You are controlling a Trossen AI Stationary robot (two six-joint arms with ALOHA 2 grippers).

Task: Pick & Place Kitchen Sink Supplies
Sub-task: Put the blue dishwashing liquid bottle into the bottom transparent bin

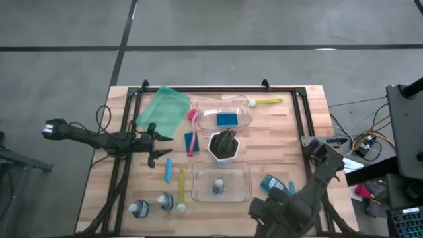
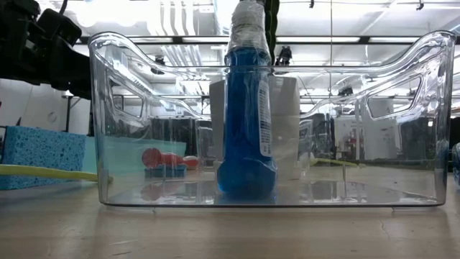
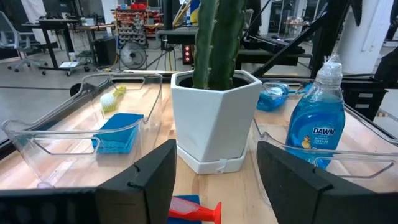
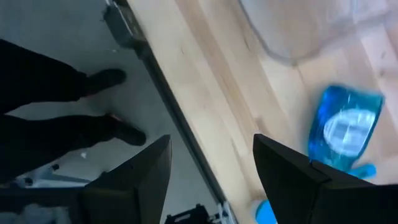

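The left end effector (image 1: 160,147) hovers over the desk (image 1: 277,142) with fingers spread and empty; straight ahead of it stands the white pot (image 3: 214,118), a blue sponge (image 3: 118,130) in one clear bin (image 3: 37,143) beside it. The right end effector (image 4: 211,177) is also parted and empty, a capped blue bottle (image 4: 345,127) lying just ahead of it.

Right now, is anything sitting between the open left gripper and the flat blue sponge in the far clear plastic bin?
Yes. The left gripper, open, faces the white hexagonal pot. The flat blue sponge lies off to one side behind the clear bin's wall; a red-handled brush lies just ahead.
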